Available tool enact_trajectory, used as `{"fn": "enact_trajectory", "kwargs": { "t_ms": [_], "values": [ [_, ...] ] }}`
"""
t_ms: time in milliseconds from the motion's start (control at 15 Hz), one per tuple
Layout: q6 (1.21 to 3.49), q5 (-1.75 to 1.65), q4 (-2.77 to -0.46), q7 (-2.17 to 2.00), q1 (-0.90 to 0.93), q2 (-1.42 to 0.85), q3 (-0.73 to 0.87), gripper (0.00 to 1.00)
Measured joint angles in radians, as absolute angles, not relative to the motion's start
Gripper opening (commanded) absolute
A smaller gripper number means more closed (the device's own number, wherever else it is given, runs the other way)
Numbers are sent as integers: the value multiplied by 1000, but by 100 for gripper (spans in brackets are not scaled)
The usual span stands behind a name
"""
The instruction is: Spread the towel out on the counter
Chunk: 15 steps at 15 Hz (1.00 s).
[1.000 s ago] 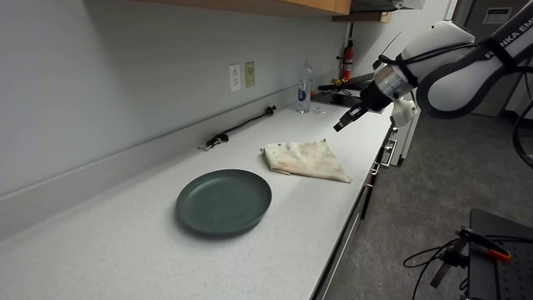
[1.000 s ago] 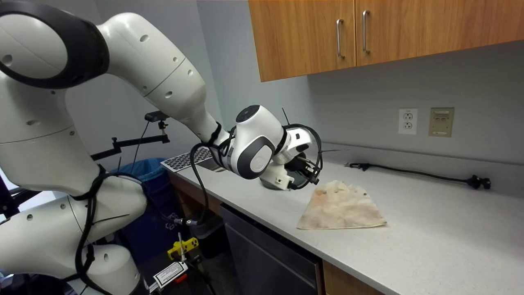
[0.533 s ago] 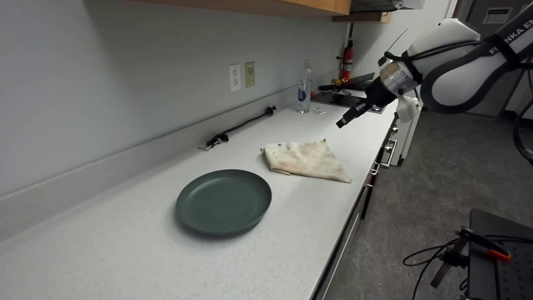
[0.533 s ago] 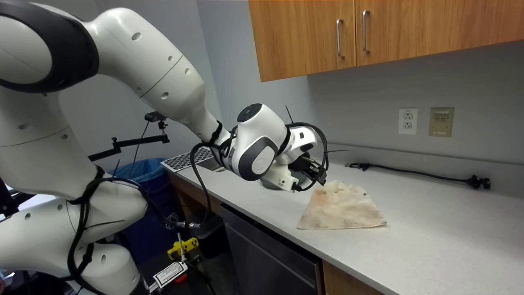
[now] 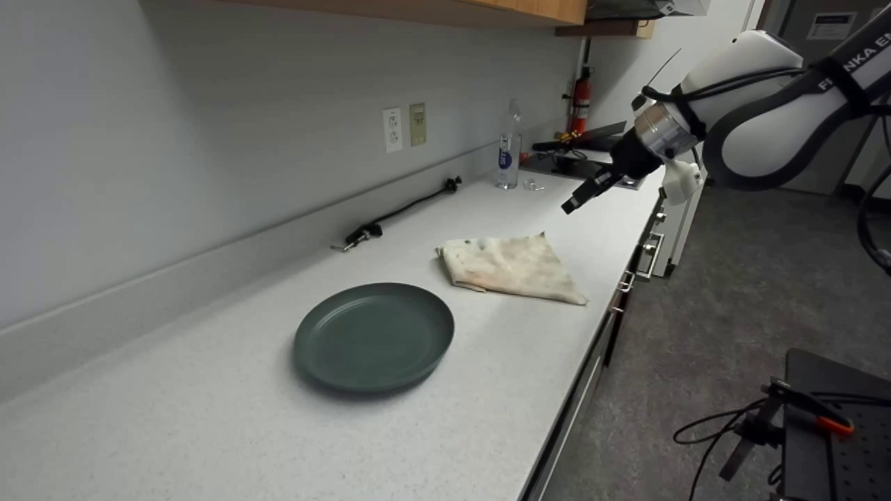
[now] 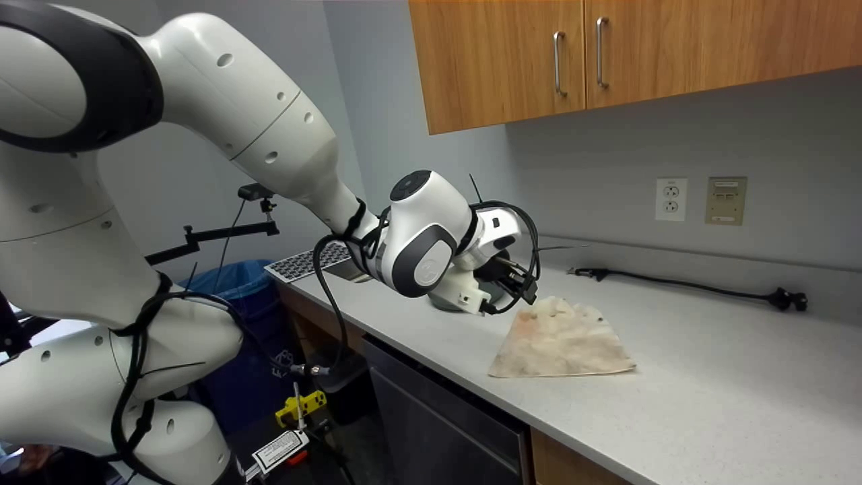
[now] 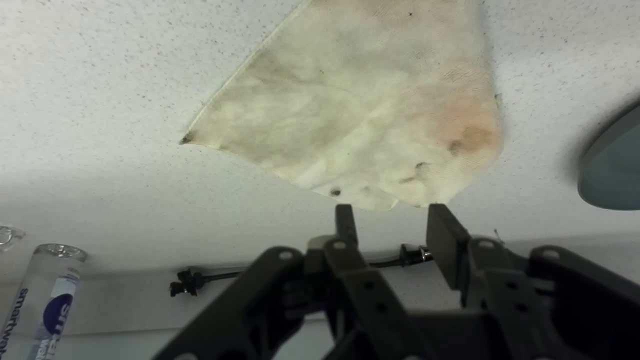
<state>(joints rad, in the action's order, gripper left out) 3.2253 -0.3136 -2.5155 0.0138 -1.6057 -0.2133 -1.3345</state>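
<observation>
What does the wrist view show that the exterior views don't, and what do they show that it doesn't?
Only the wrist view: a clear look at the gripper open, its jaws apart with nothing between them.

Only the exterior views: the wooden cabinets, the white outlet and the robot's white arm.

Shared: the towel on the speckled counter, the green plate and the gripper; the bottle appears in the wrist view and in an exterior view.

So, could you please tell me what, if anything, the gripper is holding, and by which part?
Nothing is held: the gripper stands open, and the towel lies on the counter.
</observation>
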Motion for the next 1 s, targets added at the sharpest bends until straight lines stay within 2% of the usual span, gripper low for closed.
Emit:
{"fn": "enact_trajectory", "kwargs": {
  "t_ms": [200, 267, 1000],
  "values": [
    [3234, -307, -2524, -4, -1606, -212, -1334, 96],
    [3243, -307, -2529, -11, -1606, -210, -1334, 99],
    [3395, -368, -2624, 48, -1609, -167, -1334, 100]
  ]
}}
